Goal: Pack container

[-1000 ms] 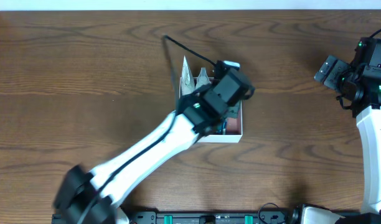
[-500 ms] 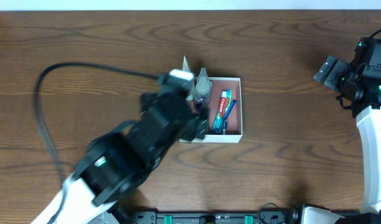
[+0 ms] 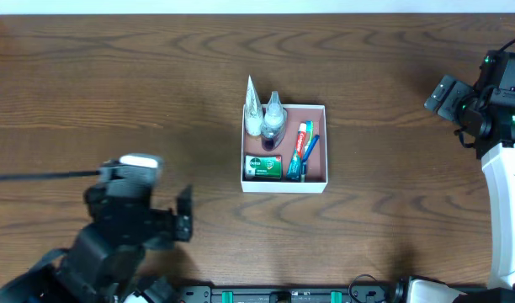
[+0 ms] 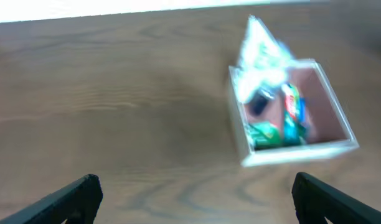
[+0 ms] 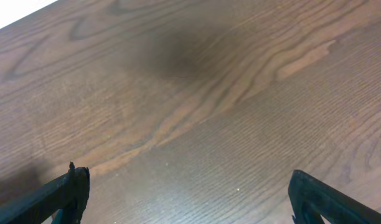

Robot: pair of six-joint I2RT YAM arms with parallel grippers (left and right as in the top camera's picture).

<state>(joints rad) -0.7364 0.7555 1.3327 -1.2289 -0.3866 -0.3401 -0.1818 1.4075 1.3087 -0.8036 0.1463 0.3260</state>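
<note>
Spreading across the whole scene is a dark brown wooden table (image 3: 114, 84) with bold wavy grain. The black-and-white left arm (image 3: 123, 227) sits low at the near left corner, smeared by blur and cut off by the frame edge; its wrist view shows the left gripper (image 4: 193, 199) as two black fingertips set as wide as they go, bare wood between them, nothing held. The right arm (image 3: 501, 126) stands at the right edge, partly out of shot, and the right gripper (image 5: 187, 199) is likewise spread wide and empty over bare grain. The container (image 3: 284, 185), a shallow square box with thin white walls and a pinkish floor, rests near the table's middle, well apart from both arms. Inside, a pointed crinkly packet (image 3: 252, 105) and a small clear bottle (image 3: 273, 114) of purple liquid stand at the far left corner, a green carton (image 3: 264, 167) lies in front of them, and a red-and-green tube (image 3: 301, 143) lies beside a thin blue stick (image 3: 313, 145); every label is too small to read
</note>
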